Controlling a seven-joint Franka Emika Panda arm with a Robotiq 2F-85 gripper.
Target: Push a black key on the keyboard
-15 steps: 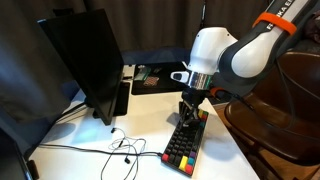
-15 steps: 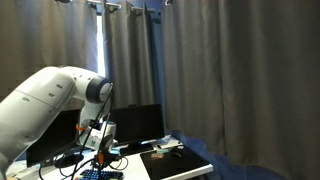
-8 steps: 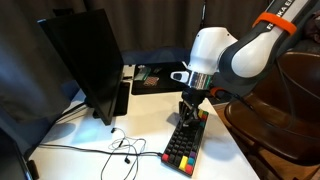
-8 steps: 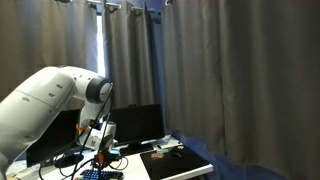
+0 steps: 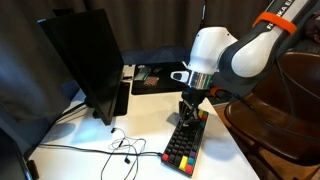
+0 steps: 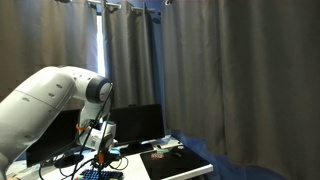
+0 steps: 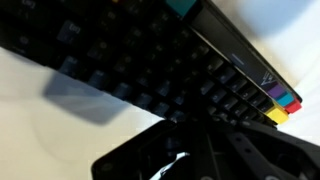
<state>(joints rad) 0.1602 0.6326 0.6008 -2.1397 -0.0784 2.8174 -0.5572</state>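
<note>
The small keyboard (image 5: 186, 142) lies on the white table, black keys in the middle, coloured keys along its edges. My gripper (image 5: 188, 116) points down at a slight tilt with its fingertips close together, resting on the keyboard's far end. In an exterior view only a corner of the keyboard (image 6: 97, 175) shows, with the gripper (image 6: 101, 160) above it. The wrist view is very close and dark: rows of black keys on the keyboard (image 7: 130, 60), coloured keys at the right edge, and the gripper (image 7: 200, 135) pressed against the keys.
A black monitor (image 5: 85, 60) stands near the keyboard, with a black cable (image 5: 115, 150) loose on the table (image 5: 140, 115). A dark tray (image 5: 155, 78) with small items lies at the back. A brown chair (image 5: 290, 110) stands beside the table.
</note>
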